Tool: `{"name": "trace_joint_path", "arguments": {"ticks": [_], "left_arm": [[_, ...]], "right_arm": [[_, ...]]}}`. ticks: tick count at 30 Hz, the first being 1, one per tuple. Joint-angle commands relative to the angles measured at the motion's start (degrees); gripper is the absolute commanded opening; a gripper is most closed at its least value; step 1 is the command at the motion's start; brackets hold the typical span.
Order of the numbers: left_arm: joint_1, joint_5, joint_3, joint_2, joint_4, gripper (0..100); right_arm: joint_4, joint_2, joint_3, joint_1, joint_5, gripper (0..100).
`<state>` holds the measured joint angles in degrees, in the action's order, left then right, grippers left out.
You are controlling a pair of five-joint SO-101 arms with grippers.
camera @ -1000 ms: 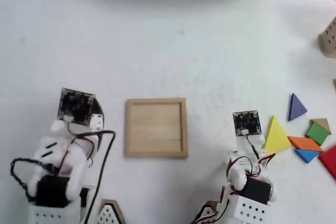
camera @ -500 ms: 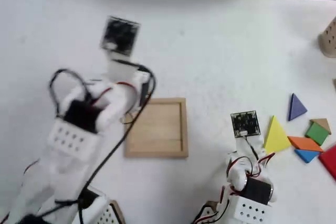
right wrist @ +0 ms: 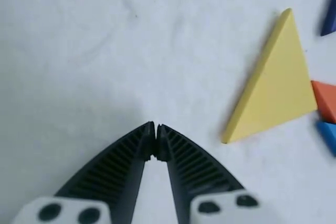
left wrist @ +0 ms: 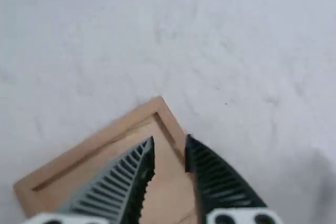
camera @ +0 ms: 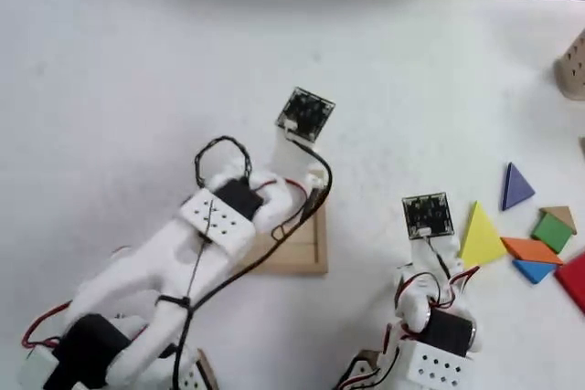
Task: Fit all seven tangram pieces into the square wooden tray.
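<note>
Pale matt wood tray [left wrist: 89, 146] — smooth yellow triangle [right wrist: 275, 87], ribbed black plastic right pincer [right wrist: 156, 127], matt white table [camera: 137, 61]

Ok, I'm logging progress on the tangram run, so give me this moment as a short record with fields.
tray: no piece in its visible part
left pincer: open, above the tray's corner
right pincer: shut, near the yellow triangle, apart from it
other pieces: green square, orange piece, on the table
</note>
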<state>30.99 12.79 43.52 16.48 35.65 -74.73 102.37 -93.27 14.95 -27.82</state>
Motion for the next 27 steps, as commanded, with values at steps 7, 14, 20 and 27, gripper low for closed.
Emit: {"name": "trace_joint_path", "arguments": {"ticks": [7,14,20,27], "left_arm": [[-11.7,1.7,-0.7,2.0,-2.5,30],[-10.4,1.3,-0.3,1.6,-3.2,30],[-10.4,1.3,-0.2,1.5,-3.3,30],[-10.4,1.3,-0.2,1.5,-3.3,30]], "right_arm": [[12.7,-0.3,5.4,-0.9,-0.5,1.8],[17.5,-0.3,6.1,0.2,6.7,1.8],[17.9,-8.4,11.9,1.7,10.3,2.2],[26.0,-33.7,16.9,2.1,10.7,6.0]]}}
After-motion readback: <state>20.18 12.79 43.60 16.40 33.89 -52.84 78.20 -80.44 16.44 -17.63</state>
